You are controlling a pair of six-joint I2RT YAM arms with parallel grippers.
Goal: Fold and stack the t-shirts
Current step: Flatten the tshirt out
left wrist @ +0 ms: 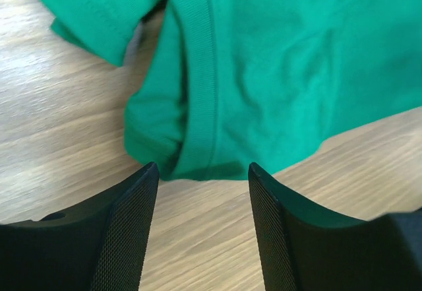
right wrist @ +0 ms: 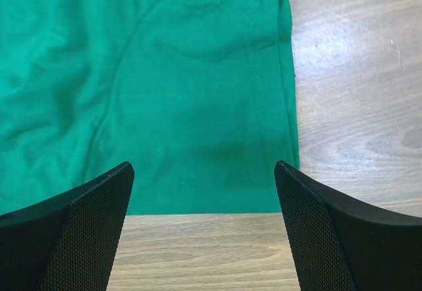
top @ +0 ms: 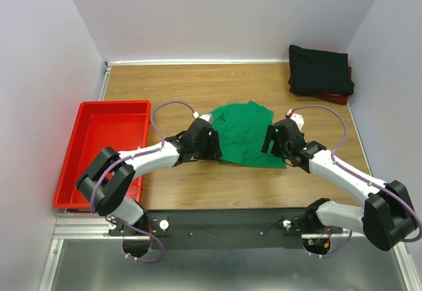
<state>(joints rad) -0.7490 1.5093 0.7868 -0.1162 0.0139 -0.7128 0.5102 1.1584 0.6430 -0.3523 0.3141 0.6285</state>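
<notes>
T-shirts, three: one green t-shirt [top: 245, 134] lay spread at the centre of the table [top: 198, 185]; one black t-shirt [top: 320, 70] sat folded atop one dark red t-shirt [top: 336, 97] in the far right corner. Grippers, two: left gripper [left wrist: 203, 165] stood part open and right gripper [right wrist: 203, 165] wide open, empty, flanking the green.

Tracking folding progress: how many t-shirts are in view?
3: green shirt mid-table; black shirt folded in the far right corner, atop the red shirt. Others may hide beneath.

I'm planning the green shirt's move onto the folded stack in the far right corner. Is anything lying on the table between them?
Nothing visible does. Only bare table lies between the green t-shirt and the black t-shirt stacked on the dark red t-shirt. The right gripper, open, is over the green shirt's right edge.
</notes>
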